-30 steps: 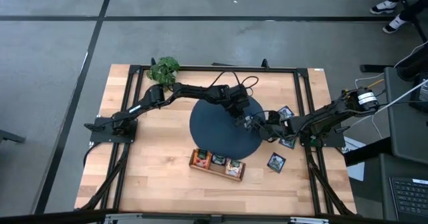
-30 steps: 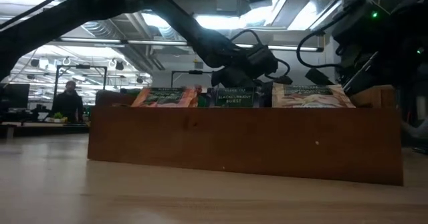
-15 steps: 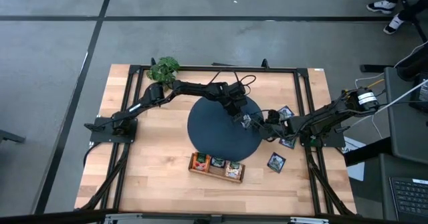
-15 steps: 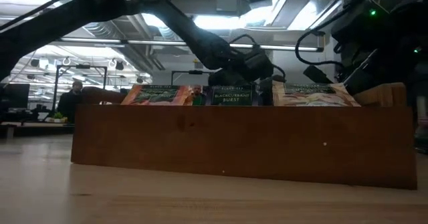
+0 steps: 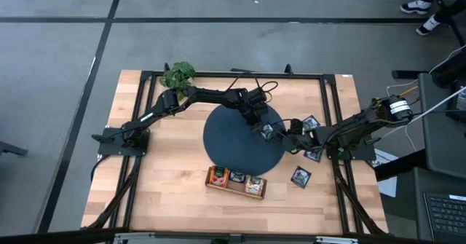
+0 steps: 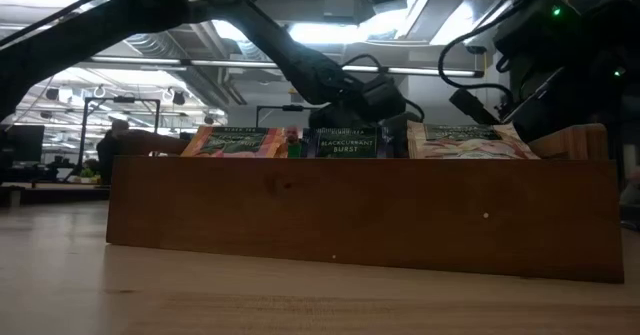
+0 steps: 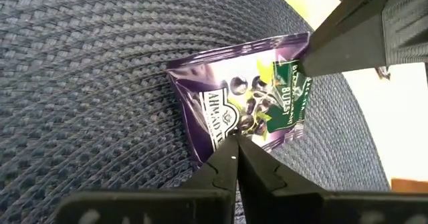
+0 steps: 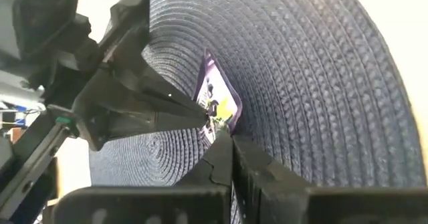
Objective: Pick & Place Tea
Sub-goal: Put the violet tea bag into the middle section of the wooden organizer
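Both arms meet at the right edge of the round mat point(image 5: 237, 142), which sits mid-table. Between them is one tea sachet point(image 7: 244, 107), purple with green print. It's held up off the mat, tilted on edge. The left gripper point(image 7: 235, 140) has its fingers pinched together on one edge of the packet, and the right gripper point(image 8: 227, 132) is pinched on the opposite edge, so both are clamped on the same sachet. From above it's just a small bright speck where the two tips meet point(image 5: 268, 130), so the wrist cameras are what really show the grip.

More sachets lie flat on the wooden table point(image 5: 167, 193) near its right edge: one point(image 5: 311, 122) by the right arm, one point(image 5: 301, 175) closer to the front edge, and I think another half hidden under the arm, hard to say.

The wooden tray point(image 5: 236, 179) sits at the mat's front edge with sachets standing in it: orange point(image 6: 238, 142), dark point(image 6: 345, 143), pale point(image 6: 468, 142). The plant point(image 5: 178, 73) is at the back left.
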`<state>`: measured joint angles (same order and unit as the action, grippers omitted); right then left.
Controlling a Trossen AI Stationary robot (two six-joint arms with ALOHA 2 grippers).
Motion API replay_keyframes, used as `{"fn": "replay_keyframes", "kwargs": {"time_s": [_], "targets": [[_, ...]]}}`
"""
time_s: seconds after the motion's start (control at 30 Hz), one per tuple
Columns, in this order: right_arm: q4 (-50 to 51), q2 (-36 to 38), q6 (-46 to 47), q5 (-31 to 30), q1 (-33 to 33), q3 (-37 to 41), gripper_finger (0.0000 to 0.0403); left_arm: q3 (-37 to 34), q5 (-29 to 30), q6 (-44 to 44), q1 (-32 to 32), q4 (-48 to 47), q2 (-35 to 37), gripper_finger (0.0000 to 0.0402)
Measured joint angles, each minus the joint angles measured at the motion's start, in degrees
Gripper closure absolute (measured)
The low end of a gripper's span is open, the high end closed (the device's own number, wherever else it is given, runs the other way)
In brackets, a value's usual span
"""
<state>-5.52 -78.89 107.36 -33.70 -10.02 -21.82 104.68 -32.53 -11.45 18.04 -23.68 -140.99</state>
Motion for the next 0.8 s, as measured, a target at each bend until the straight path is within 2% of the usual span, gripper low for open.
{"fn": "replay_keyframes", "kwargs": {"time_s": [0.17,0.43,0.53,0.67,0.8], "targets": [[-2.5,0.0,-2.9,0.3,0.0,0.0,0.0400,-0.4,-2.8,4.7,0.9,-2.8,2.3,0.0388],[-9.5,0.2,-9.5,1.7,0.1,0.0,0.0401,-0.3,-3.4,13.5,3.6,-14.1,8.6,0.0386],[-16.4,1.0,-16.2,5.9,0.5,0.0,0.0401,-0.4,-4.1,16.2,4.5,-20.5,9.7,0.0386],[-23.4,2.7,-24.4,14.6,2.1,-0.2,0.0402,-0.3,-4.7,20.7,5.7,-27.8,11.6,0.0386],[-21.1,4.4,-31.2,27.0,4.5,-3.9,0.0402,-0.3,-5.3,24.8,6.5,-34.1,11.7,0.0386]]}}
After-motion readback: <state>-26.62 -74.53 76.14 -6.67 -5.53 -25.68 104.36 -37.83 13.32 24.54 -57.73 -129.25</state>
